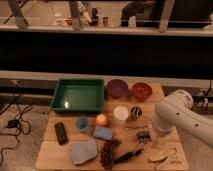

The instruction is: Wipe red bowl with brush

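The red bowl [141, 91] stands at the table's back right, beside the purple bowl [116, 88]. The brush [131, 151] lies near the front edge; its black handle points front-left and its dark head lies towards the back right. My white arm reaches in from the right. Its gripper [153, 134] hangs low over the table, just right of the brush head and well in front of the red bowl. The arm hides part of the gripper.
A green tray [59, 96] sits at the back left. A black block [60, 132], blue cup [82, 123], orange ball [101, 119], white cup [120, 113], dark can [136, 112], blue sponge [102, 133], grey cloth [82, 151], grapes [106, 152] and yellow pieces [162, 155] crowd the wooden table [50, 159].
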Available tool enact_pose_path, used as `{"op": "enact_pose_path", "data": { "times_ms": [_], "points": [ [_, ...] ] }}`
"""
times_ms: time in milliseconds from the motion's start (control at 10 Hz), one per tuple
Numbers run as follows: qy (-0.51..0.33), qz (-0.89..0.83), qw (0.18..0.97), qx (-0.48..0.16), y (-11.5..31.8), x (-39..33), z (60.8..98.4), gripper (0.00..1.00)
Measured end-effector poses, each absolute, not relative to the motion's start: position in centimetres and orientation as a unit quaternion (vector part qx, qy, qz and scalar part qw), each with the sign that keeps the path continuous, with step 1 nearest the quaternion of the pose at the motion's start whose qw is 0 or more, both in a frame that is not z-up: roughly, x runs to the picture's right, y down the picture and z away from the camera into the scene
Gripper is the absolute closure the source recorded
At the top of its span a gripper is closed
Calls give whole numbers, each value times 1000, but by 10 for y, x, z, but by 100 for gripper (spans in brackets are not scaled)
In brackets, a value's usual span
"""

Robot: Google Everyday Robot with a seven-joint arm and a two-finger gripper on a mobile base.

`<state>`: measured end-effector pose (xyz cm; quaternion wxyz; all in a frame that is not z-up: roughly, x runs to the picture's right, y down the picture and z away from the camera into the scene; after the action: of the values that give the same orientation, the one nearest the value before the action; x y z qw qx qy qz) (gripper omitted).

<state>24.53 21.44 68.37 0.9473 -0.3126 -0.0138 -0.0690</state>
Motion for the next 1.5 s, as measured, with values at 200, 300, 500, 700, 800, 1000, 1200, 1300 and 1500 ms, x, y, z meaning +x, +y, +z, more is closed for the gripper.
{"op": "enact_pose_path", "data": {
  "times_ms": [200,300,500,700,800,1000,1200,1300,1500],
  "points": [
    [-24,-81,950,-302,223,242,679,20],
    [-27,-84,950,-300,228,240,677,20],
    [-26,-96,948,-301,248,240,672,20],
    [-26,-112,942,-316,271,235,672,20],
    [-25,-120,936,-330,284,233,674,20],
    [-29,-146,923,-355,302,222,686,20],
    [-45,-171,912,-371,313,199,689,20],
    [-56,-180,907,-375,317,190,687,20],
    [-82,-197,897,-387,326,173,682,20]
  ]
}}
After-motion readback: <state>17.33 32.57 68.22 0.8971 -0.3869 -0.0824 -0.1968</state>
